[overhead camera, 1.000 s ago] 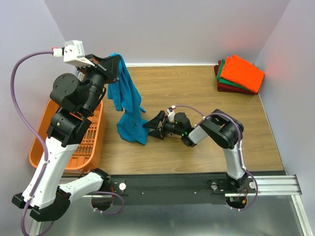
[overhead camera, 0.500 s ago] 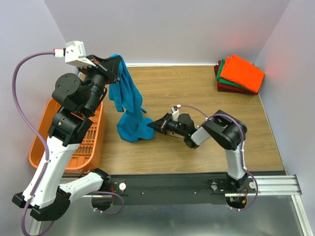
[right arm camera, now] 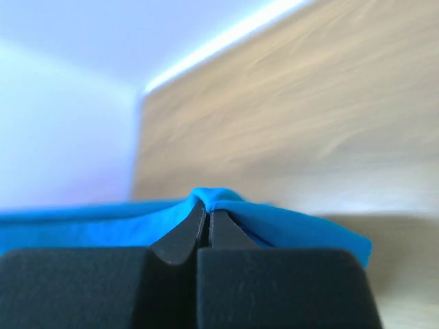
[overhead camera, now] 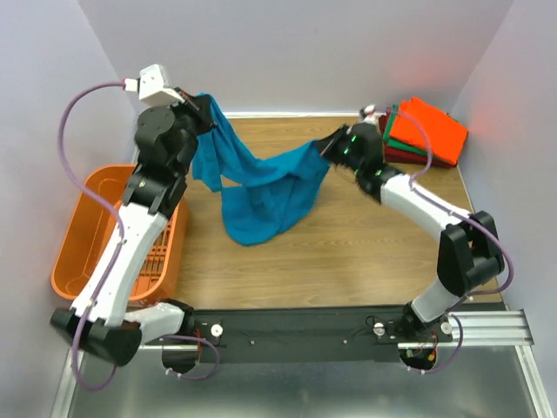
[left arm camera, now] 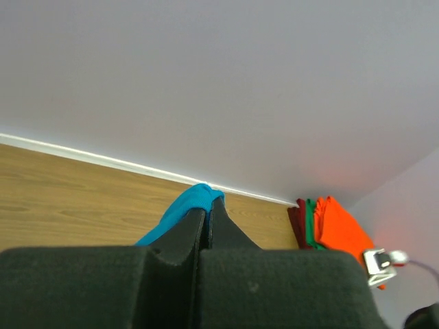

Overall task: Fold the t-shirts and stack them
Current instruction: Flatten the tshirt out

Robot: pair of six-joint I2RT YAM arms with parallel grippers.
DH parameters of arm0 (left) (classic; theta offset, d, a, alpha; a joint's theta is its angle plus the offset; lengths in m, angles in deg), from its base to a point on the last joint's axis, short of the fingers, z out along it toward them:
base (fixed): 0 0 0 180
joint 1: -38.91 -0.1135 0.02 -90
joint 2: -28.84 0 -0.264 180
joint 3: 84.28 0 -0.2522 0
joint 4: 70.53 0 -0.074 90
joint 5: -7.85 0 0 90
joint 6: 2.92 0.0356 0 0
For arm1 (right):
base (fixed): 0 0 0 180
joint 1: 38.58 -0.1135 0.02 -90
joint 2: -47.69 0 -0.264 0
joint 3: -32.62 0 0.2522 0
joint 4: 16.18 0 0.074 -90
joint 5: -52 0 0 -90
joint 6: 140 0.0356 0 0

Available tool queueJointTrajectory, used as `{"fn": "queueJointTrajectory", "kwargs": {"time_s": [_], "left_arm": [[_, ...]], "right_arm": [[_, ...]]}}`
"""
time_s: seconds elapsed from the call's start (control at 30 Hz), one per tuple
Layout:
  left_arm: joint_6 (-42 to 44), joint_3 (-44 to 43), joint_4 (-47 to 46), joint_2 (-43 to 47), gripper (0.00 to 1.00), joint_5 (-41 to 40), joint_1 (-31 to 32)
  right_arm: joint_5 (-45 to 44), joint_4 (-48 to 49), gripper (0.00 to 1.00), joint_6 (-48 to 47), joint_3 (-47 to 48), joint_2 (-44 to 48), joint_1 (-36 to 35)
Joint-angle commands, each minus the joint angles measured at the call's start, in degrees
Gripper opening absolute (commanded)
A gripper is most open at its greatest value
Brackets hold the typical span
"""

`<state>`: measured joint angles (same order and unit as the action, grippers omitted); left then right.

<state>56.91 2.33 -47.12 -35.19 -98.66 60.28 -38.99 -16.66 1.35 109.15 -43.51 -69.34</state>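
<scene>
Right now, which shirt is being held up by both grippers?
The teal-blue shirt, stretched between the left gripper and right gripper; the others lie folded in a pile in the far corner.

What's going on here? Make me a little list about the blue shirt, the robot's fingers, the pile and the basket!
Blue shirt: strung between both arms, sagging in the middle
Left fingers: shut on one edge of the shirt
Right fingers: shut on another edge
Folded pile: orange on top, green and dark red underneath, far right corner
Basket: orange, slotted, at the left side
</scene>
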Motion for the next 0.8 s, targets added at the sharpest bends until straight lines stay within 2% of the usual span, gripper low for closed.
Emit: {"fn": "queueJointTrajectory", "kwargs": {"time_s": [0.0, 0.1, 0.2, 0.33, 0.43, 0.53, 0.57, 0.6, 0.63, 0.67, 0.7, 0.77], "left_arm": [[-0.6, -2.7, -9.4, -7.1, 0.00, 6.0, -3.6], [-0.2, -13.4, -9.4, -16.4, 0.00, 10.4, -5.5], [0.5, -23.1, -7.3, -20.8, 0.00, 13.7, -6.7], [1.3, -25.3, -6.3, -20.1, 0.00, 13.9, -8.2], [1.1, -18.6, -7.9, -17.1, 0.00, 15.0, -9.2], [0.3, -9.4, -9.0, -14.8, 0.00, 16.0, -9.3], [-0.6, -6.8, -8.9, -14.5, 0.00, 16.2, -9.4], [-1.6, -3.7, -9.4, -13.9, 0.00, 18.6, -9.3], [-2.9, 3.2, -9.4, -12.9, 0.00, 19.8, -9.3], [-5.0, 6.5, -9.4, -12.5, 0.00, 20.5, -9.3], [-6.5, 9.6, -9.3, -11.7, 0.02, 20.4, -9.3], [-9.0, 21.7, -9.4, -10.3, 0.46, 20.6, -9.2]], "right_arm": [[0.7, -16.7, 0.01, -13.6, 15.9, -3.3, 9.1], [-0.8, -22.7, 0.01, -18.4, 30.2, -5.7, 12.2], [-4.2, -26.9, 0.01, -22.2, 42.2, -5.9, 13.7], [-6.3, -30.3, 0.01, -25.4, 45.9, -3.4, 13.8], [-5.8, -30.3, 0.01, -24.5, 39.2, 2.4, 13.8], [-4.6, -30.2, 0.01, -20.9, 24.6, 7.7, 13.8], [-4.2, -30.2, 0.01, -18.2, 16.5, 12.0, 13.8], [-4.1, -30.1, 0.01, -16.8, 11.7, 14.1, 13.8], [-4.2, -30.2, 0.01, -15.2, 7.3, 16.2, 13.8], [-4.2, -29.9, 0.01, -12.4, 3.1, 21.4, 13.8], [-3.3, -28.4, 0.01, -11.6, -6.5, 23.9, 13.8], [-1.7, -27.9, 0.16, -10.9, -17.7, 30.7, 13.8]]}}
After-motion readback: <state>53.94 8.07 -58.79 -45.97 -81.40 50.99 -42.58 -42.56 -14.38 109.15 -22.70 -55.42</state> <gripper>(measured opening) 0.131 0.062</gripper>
